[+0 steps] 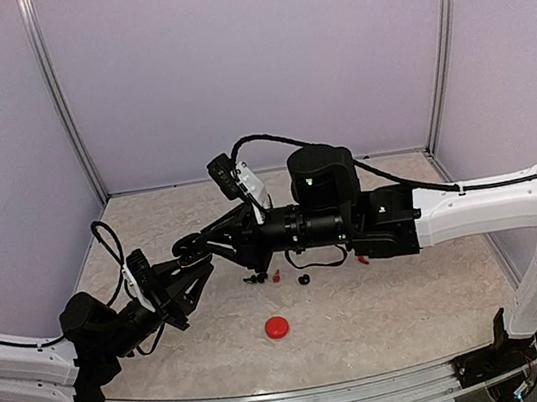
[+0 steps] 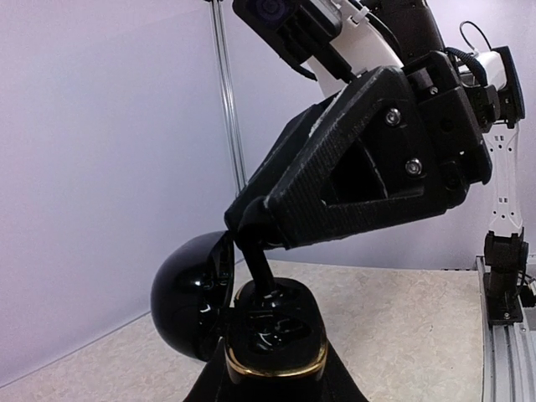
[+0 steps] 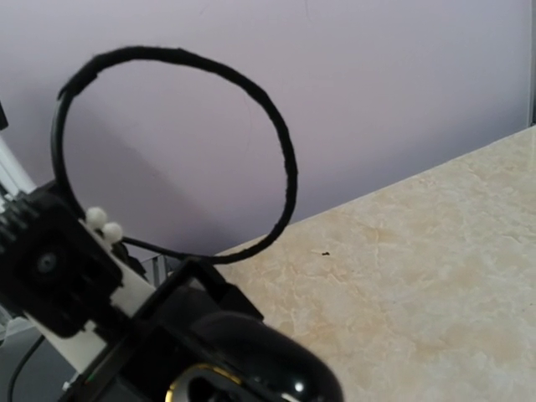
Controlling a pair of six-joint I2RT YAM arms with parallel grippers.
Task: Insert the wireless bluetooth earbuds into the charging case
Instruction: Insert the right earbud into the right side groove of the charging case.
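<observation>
My left gripper is shut on an open black charging case with a gold rim and holds it above the table. In the left wrist view the case base faces up, with its lid hinged back to the left. My right gripper reaches in from the right. Its fingertips are shut on a black earbud, whose lower end sits in the case's far socket. The right wrist view shows part of the case.
Loose on the table under the right arm lie a black earbud, a red earbud, a small black piece and another red earbud. A closed red case lies nearer the front. A cable loop hangs in the right wrist view.
</observation>
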